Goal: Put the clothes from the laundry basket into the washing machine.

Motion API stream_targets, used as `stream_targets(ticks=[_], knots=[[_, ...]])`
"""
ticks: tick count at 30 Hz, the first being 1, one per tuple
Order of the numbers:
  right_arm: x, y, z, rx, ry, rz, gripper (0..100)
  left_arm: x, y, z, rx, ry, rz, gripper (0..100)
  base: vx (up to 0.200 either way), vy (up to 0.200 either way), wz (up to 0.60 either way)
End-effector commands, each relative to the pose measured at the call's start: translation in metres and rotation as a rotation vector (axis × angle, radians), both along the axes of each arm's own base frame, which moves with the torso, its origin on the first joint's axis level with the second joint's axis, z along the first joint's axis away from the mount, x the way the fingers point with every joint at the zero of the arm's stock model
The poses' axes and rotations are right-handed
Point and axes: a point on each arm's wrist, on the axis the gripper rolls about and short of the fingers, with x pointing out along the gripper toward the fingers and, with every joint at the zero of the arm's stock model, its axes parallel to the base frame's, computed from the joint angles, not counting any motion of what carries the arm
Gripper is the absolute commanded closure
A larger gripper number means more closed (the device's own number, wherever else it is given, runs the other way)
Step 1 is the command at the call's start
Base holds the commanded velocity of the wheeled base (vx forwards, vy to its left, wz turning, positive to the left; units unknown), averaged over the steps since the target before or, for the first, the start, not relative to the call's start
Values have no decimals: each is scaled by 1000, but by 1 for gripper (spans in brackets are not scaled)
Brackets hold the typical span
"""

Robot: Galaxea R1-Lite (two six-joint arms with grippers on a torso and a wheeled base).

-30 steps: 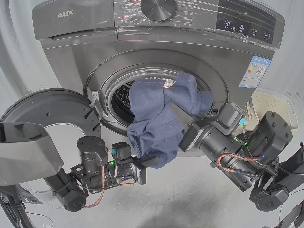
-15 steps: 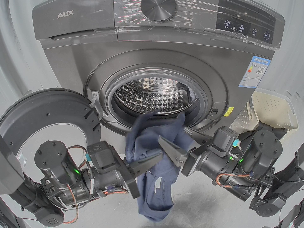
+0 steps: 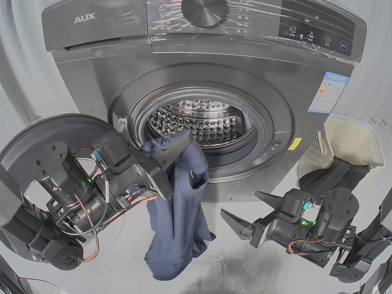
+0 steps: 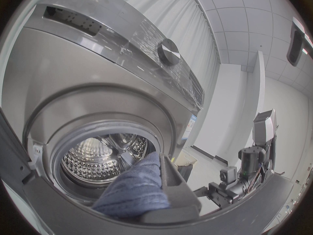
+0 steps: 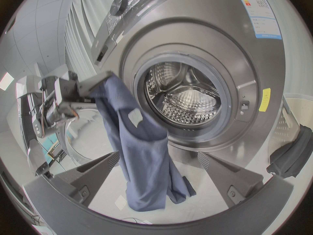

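My left gripper (image 3: 179,141) is shut on a dark blue garment (image 3: 177,221) just in front of the lower left rim of the washing machine's open drum (image 3: 200,123). The garment hangs straight down, its lower end near the floor. In the left wrist view the blue cloth (image 4: 137,190) bunches against one finger (image 4: 177,186). My right gripper (image 3: 247,211) is open and holds nothing, low before the machine and to the right of the garment. In the right wrist view its fingers (image 5: 97,167) spread on either side of the hanging garment (image 5: 140,154), which is farther off.
The round door (image 3: 61,135) stands swung open on the left. A cream laundry basket (image 3: 355,139) sits at the machine's right, with a dark garment (image 3: 335,176) draped over its front edge. Grey floor lies below the door opening.
The right gripper has let go of the blue garment and dropped back to the lower right. The left gripper has taken it and risen towards the drum's left rim; the garment now hangs long.
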Motion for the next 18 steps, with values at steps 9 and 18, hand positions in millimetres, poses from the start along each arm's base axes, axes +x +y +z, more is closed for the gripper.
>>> stream_targets(ticks=[9, 18], knots=[[12, -3, -21, -56, 48, -37, 0, -5, 6, 22, -49, -69, -1, 100, 0, 0, 0], [33, 17, -27, -38, 34, -39, 0, -6, 7, 25, -55, -78, -3, 100, 0, 0, 0]])
